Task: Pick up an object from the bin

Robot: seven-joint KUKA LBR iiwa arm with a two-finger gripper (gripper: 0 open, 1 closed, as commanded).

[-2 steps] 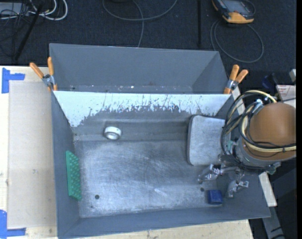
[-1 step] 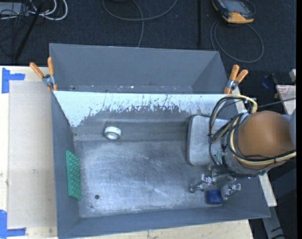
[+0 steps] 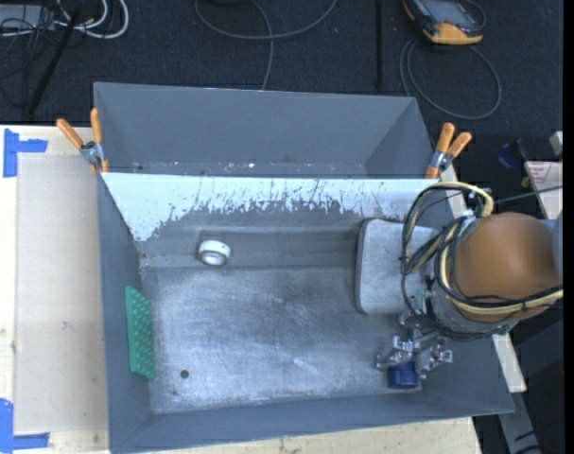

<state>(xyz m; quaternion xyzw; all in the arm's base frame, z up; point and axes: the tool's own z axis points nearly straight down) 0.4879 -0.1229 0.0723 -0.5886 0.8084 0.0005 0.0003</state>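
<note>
My gripper [image 3: 414, 355] is low in the bin's near right corner, under the orange-covered wrist. A small dark blue thing [image 3: 402, 376] lies right at the gripper's lower edge, touching it or just beneath it; whether it is gripped is hidden. A pale grey rectangular pad [image 3: 379, 263] lies just beyond the gripper, against the bin's right side, partly covered by the arm's cables.
A small white ring-shaped roll [image 3: 213, 252] sits at the back left of the floor. A green textured strip [image 3: 138, 332] lies along the left wall. A tiny dark speck [image 3: 184, 375] is near the front left. The floor's middle is bare metal.
</note>
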